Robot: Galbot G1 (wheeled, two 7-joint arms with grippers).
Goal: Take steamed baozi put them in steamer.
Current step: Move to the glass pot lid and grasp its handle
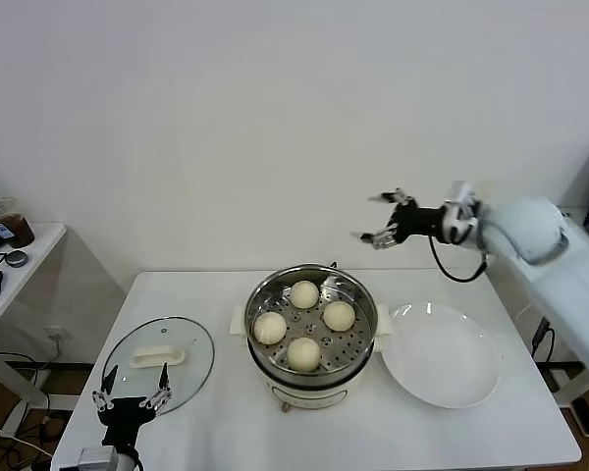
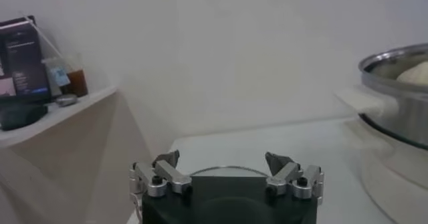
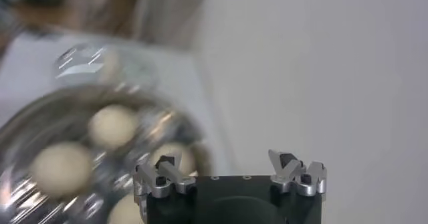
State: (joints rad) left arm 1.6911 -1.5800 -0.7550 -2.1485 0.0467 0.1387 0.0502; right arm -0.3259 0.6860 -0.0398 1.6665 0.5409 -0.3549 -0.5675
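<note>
The steamer (image 1: pixel 312 334) stands at the centre of the table (image 1: pixel 226 422). Four steamed baozi (image 1: pixel 304 293) lie in it on the perforated tray, apart from one another.

The right gripper (image 1: pixel 381 218) hangs in the air, jaws wide and empty. The steamer lies below it and nearer the robot. The plate (image 1: pixel 442 355) lies below it on the table, just beside the steamer on the robot's right.

The left gripper (image 1: pixel 132 391) sits low at the table's near left corner, jaws wide and empty. The glass lid (image 1: pixel 160 356) lies flat just beyond its fingertips. The steamer stands to its right, past the lid. A side shelf (image 1: pixel 20 265) stands off the table, to its left and farther back.
</note>
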